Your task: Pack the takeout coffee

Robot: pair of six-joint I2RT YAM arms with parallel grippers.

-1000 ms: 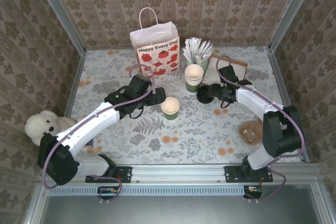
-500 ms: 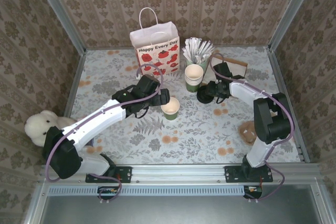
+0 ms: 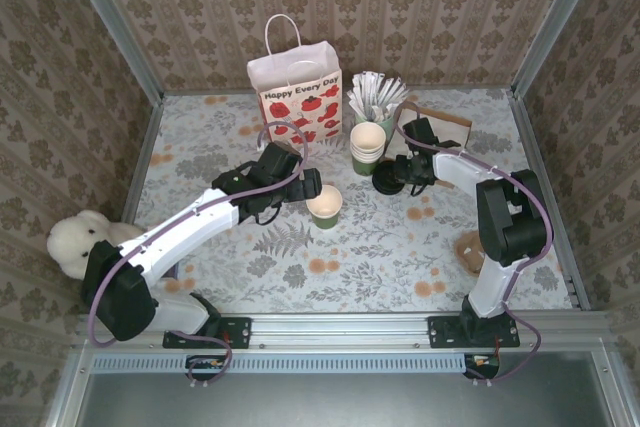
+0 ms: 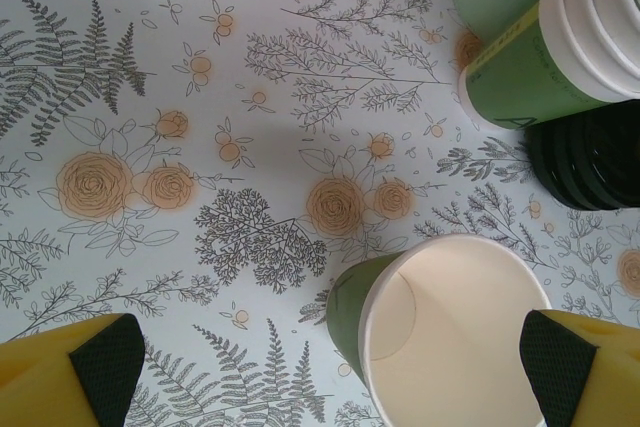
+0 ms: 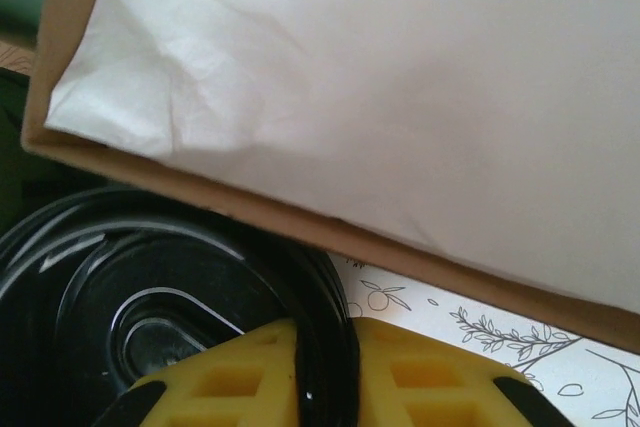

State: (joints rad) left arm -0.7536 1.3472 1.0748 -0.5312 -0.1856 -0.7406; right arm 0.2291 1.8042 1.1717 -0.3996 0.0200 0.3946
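- The tabletop (image 3: 380, 257) is covered with a pale cloth printed with grey ferns and orange roses.
- Beige damask wallpaper (image 3: 430, 7) lines the three walls, with grey metal posts in the back corners. A metal rail (image 3: 340, 327) runs along the near edge.
- The takeout coffee (image 3: 324, 205), a single green paper cup with a cream inside, stands upright and lidless near the middle of the tabletop.
- The left gripper (image 4: 328, 362) is spread wide and holds nothing. The cup sits between its yellow fingers, close to the right-hand one.
- The right gripper (image 5: 322, 362) is pinched on the rim of a black lid (image 3: 388, 182), one yellow finger on each side. The lid lies just right of the stack of green cups (image 3: 369, 147).
- A brown cardboard sleeve of white napkins (image 3: 440, 127) lies just behind the lid.
- A white paper bag (image 3: 295, 92) printed with red vegetables stands at the back wall. A cup of wrapped white sticks (image 3: 375, 95) is to its right.
- A white plush bear (image 3: 82, 239) sits by the left wall.
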